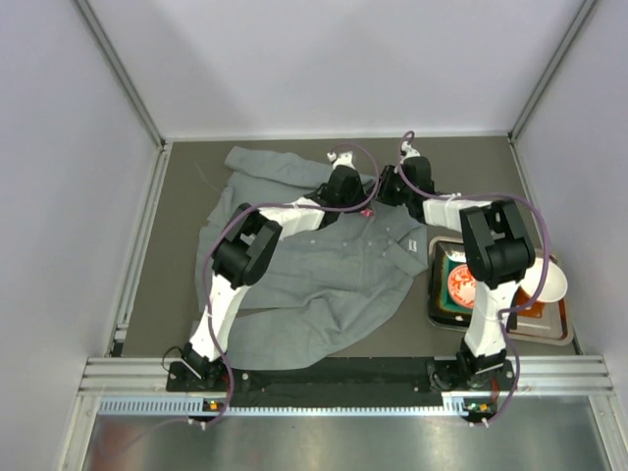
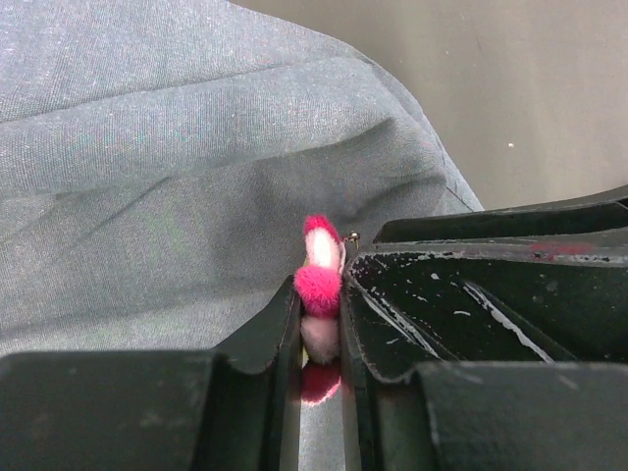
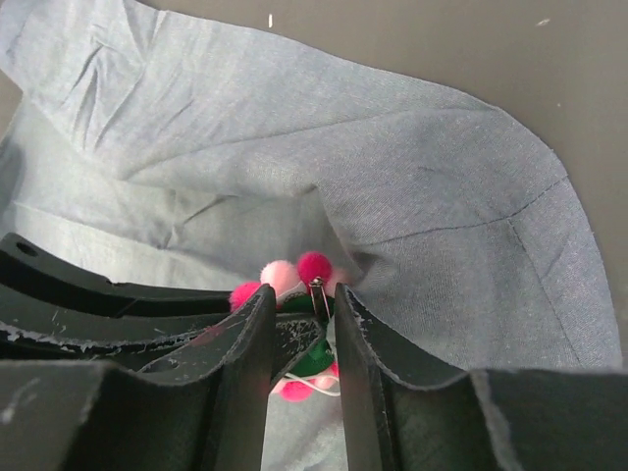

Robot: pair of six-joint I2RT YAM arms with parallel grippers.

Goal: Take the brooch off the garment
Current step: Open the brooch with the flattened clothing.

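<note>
**Left gripper.** The left gripper (image 2: pixel 322 294) is nearly closed, with the brooch (image 2: pixel 319 283) pinched edge-on between its fingers (image 2: pixel 265 339). Petals stand up past the fingertips and more show lower in the gap. This grip probably serves as an anchor: it fixes the flower head so that the fastening behind it can be worked from the other side.

**Right gripper.** The right gripper (image 3: pixel 304 294) faces the left one tip to tip. Its jaws stand partly apart, astride the back of the brooch. The metal clasp (image 3: pixel 317 292) lies in the gap, against the inner edge of one finger. Whether the pads bear on it cannot be told. The narrow gap suits a thin wire part.

**Location of the workpiece.** The brooch sits between both pairs of fingertips. The shirt (image 3: pixel 442 196) lies under and ahead of them, and the fabric rises in a fold at the fingertips, which suggests the pin is not yet free.

**Materials**
- Brooch: soft, fuzzy rounded petals in magenta and pale pink, with a green backing (image 3: pixel 312 361).
- Clasp: bright, thin metal.
- Shirt: grey, finely woven, matt, rumpled into broad folds, with a stitched seam.
- Fingers: black, hard, scuffed white along the edges.
- Table (image 2: pixel 510 78): flat, dull, dark.
</note>
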